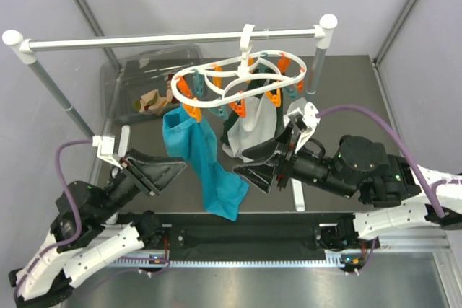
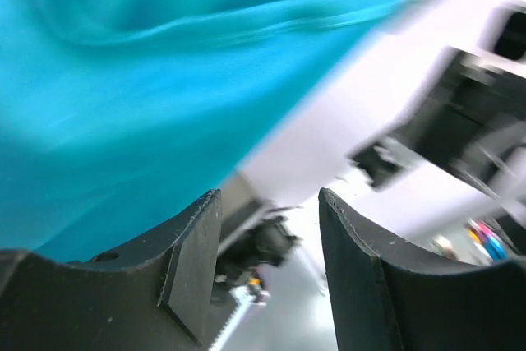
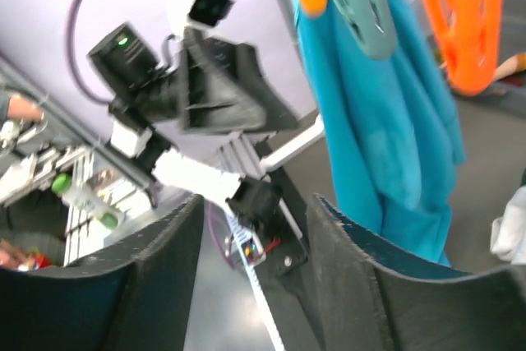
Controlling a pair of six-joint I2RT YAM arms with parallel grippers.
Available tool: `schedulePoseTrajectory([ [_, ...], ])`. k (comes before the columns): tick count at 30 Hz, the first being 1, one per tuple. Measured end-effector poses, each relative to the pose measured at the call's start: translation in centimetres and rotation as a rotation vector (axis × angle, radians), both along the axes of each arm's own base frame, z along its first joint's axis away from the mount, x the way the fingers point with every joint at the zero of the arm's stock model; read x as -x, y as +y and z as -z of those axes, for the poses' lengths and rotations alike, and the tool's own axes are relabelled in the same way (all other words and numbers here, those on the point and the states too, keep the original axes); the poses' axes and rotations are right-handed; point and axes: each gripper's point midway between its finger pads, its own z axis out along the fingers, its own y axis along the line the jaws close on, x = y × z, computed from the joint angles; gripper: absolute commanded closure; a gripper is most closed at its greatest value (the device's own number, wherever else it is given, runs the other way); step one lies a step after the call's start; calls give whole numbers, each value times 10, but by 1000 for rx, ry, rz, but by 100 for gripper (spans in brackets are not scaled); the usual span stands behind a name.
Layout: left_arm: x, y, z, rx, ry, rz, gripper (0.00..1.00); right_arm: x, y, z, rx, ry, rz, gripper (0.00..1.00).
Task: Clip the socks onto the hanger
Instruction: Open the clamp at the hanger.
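The white ring hanger (image 1: 238,81) hangs by its hook from the rail, with orange and teal clips. A teal cloth (image 1: 206,164) and a white cloth (image 1: 253,131) hang from its clips. Small tan and dark red socks (image 1: 150,101) lie in the clear bin at the back left. My left gripper (image 1: 179,169) is open and empty beside the teal cloth's left edge; the teal cloth (image 2: 148,80) fills its wrist view above the gripper (image 2: 269,199). My right gripper (image 1: 240,162) is open and empty to the cloth's right, below the white cloth. The right wrist view shows the gripper (image 3: 256,203) with the teal cloth (image 3: 386,137) and orange clips (image 3: 460,22).
A long white rail (image 1: 173,37) on two poles spans the back. The clear plastic bin (image 1: 115,77) stands at the back left on the dark mat (image 1: 346,84). The two grippers face each other across the hanging teal cloth.
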Motion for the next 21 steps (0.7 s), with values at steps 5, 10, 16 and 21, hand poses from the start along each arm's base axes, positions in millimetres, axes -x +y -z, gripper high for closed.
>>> schedulePoseTrajectory([
  [5,26,-15,-54,81,-127,163,46,-8,9,-22,-24,-11,45,54],
  [10,26,-47,-85,84,-176,268,41,-15,14,-36,-36,-13,86,55],
  [16,11,-78,-90,83,-187,300,41,-24,7,-49,-51,-8,143,50],
  [21,-5,-90,-94,96,-183,266,38,-36,-1,-55,-37,-18,216,44],
])
